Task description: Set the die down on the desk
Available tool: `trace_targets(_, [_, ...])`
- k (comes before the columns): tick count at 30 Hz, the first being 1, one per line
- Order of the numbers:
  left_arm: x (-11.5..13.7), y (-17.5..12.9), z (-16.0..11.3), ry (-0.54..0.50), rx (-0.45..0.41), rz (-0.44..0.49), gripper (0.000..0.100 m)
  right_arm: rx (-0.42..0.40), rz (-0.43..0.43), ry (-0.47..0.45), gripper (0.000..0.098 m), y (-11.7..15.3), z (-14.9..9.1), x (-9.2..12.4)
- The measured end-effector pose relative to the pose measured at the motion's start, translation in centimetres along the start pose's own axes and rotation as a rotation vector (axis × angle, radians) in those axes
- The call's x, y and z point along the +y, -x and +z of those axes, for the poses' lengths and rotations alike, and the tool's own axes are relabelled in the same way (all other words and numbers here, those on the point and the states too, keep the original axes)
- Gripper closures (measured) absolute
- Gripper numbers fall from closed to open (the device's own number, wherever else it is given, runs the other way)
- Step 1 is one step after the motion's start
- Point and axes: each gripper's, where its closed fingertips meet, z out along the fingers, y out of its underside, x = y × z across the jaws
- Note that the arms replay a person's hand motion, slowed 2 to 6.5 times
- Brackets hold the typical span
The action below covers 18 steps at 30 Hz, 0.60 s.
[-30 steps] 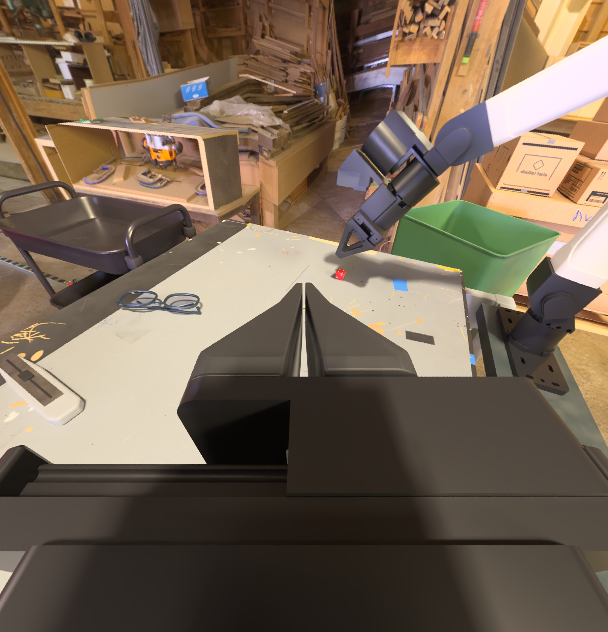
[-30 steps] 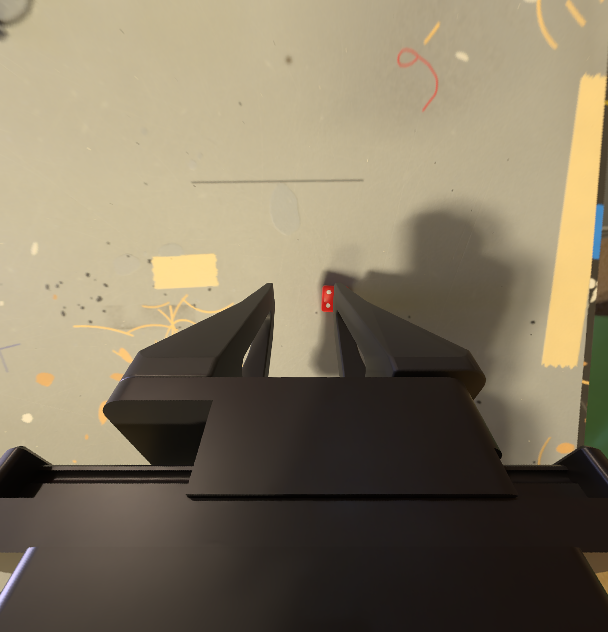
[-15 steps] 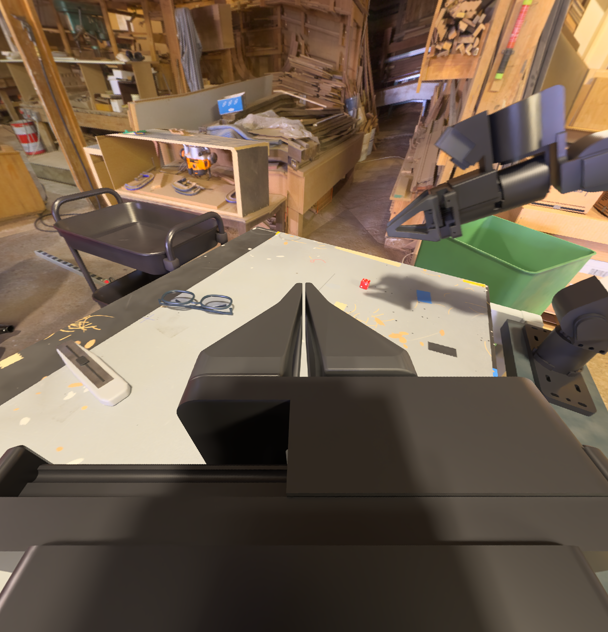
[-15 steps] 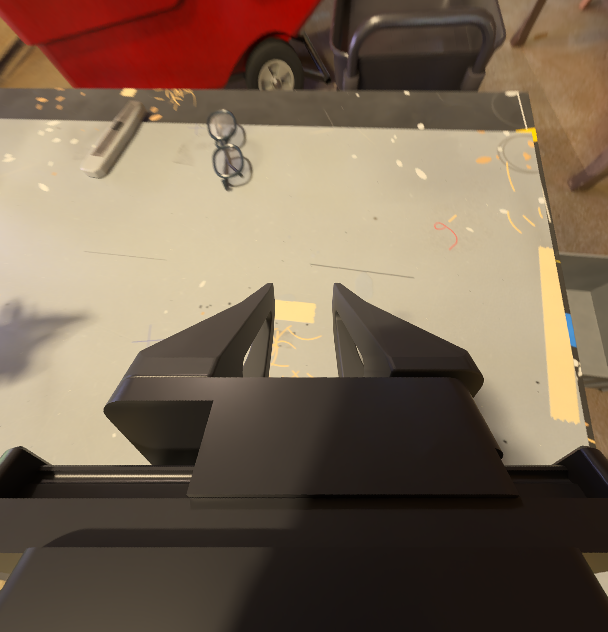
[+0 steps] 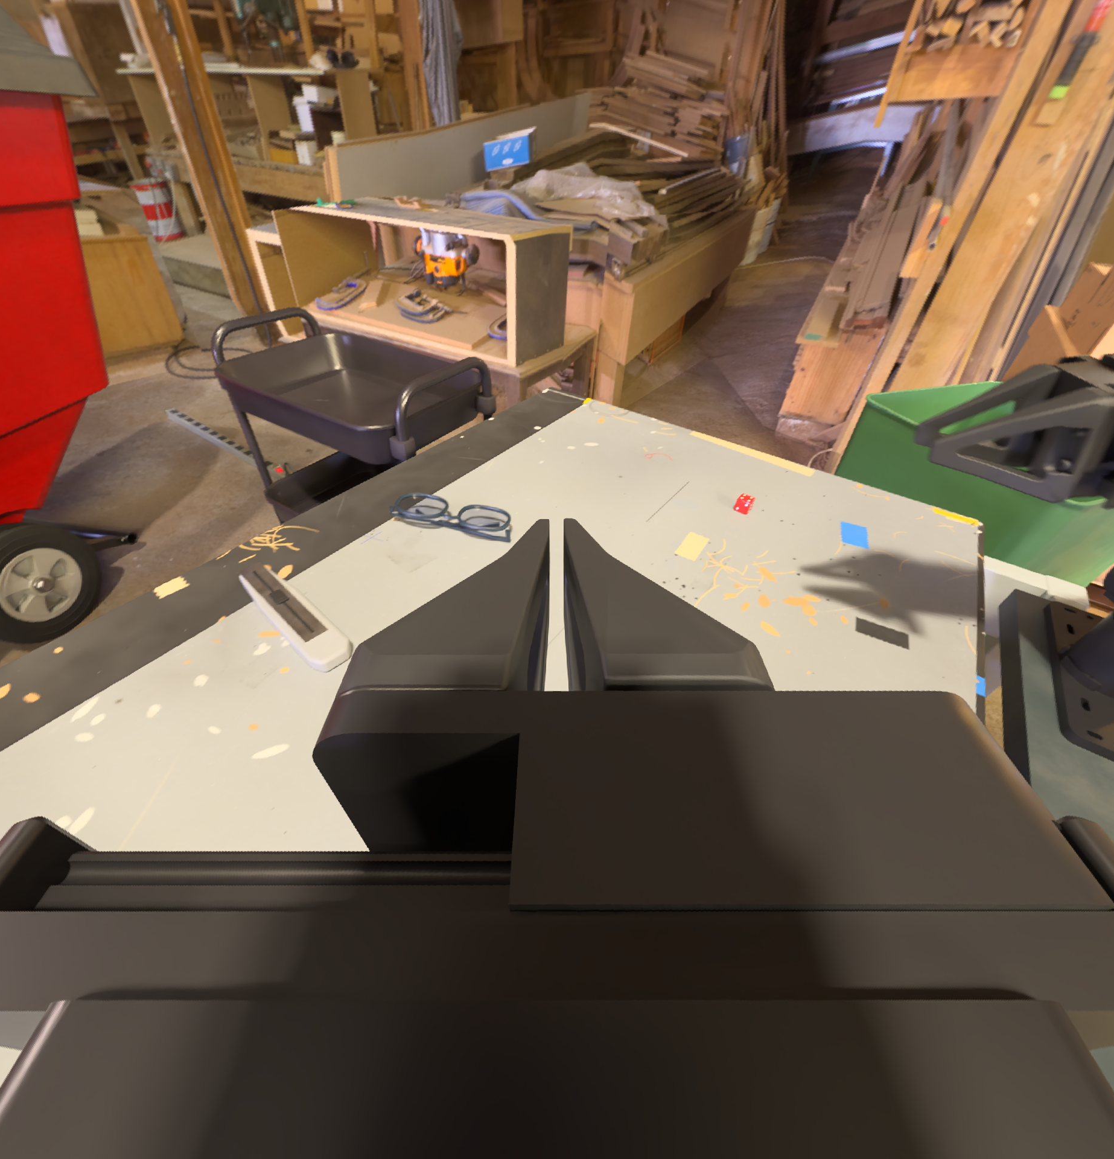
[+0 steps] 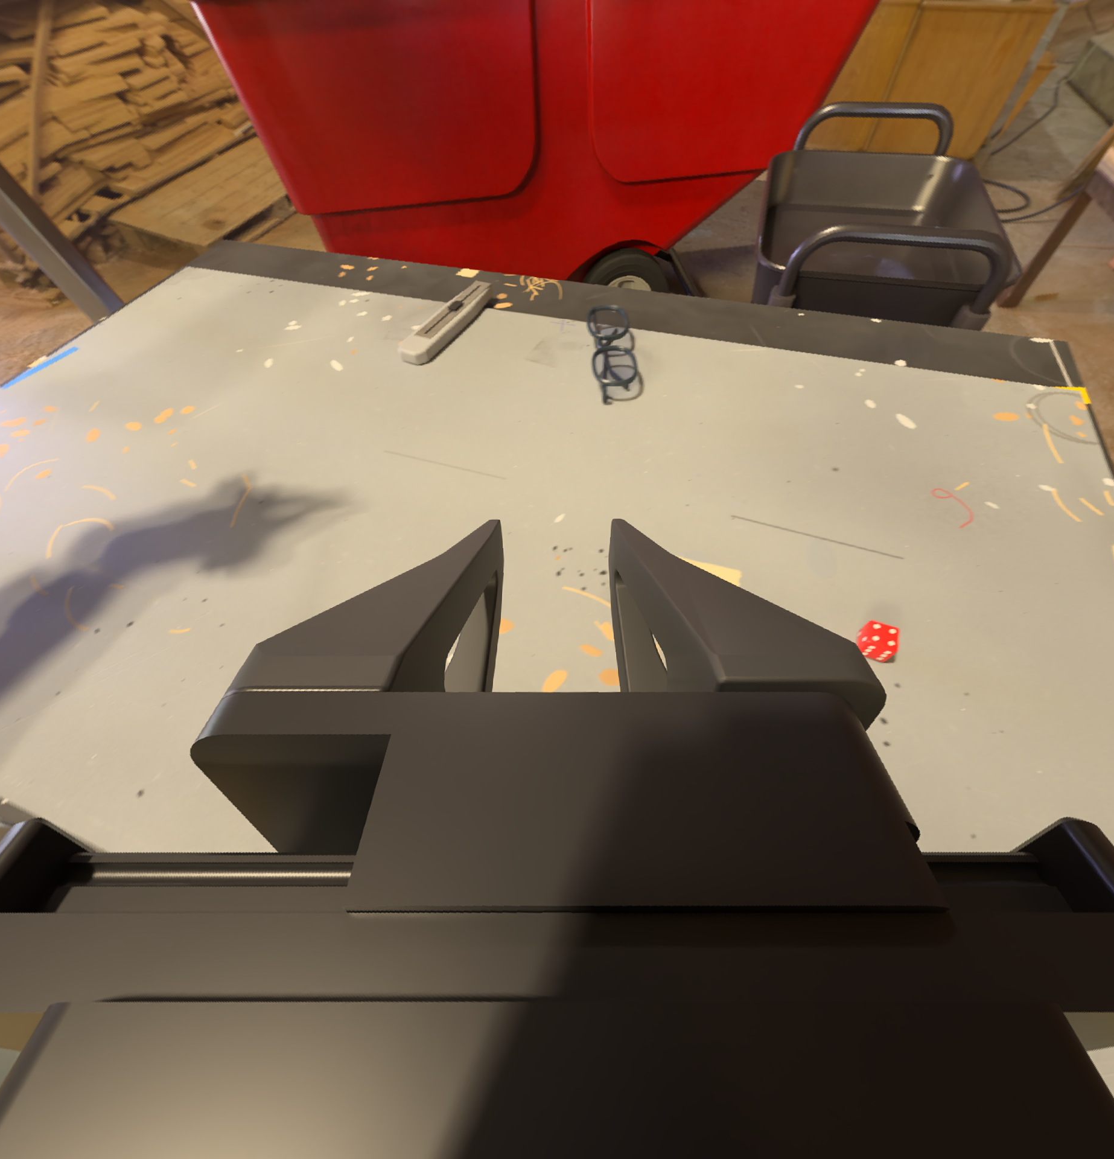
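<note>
Die [image 6: 878, 640], red, rests on the desk [image 6: 793, 439], off to the right of the right gripper [image 6: 556, 523] and nearer the camera than its fingertips; no contact. Right gripper jaws apart, nothing between them, held above the desk. Left gripper [image 5: 556, 522] jaws nearly together, only a thin slit between, empty. From the left wrist view the die [image 5: 744, 503] lies ahead and to the right, well apart. Glasses [image 6: 613, 354] and a grey box cutter [image 6: 445, 323] lie near the far desk edge, well apart from the die. Nothing stands between die and right gripper. Red bin [image 6: 542, 113] and dark cart [image 6: 880, 219] beyond the desk.
</note>
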Motion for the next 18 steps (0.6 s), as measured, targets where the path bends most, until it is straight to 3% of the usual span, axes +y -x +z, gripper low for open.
trace_targets(9, [-0.1,3.2,-1.5,0.064,-0.08,0.012,0.094,-0.08,-0.011,-0.004,0.0659,5.7,-2.6,3.7])
trace_targets(18, [0.9,7.0,-2.3,0.176,-0.165,0.041,0.089,-0.125,-0.013,0.0,0.0629,9.3,-3.9,7.6])
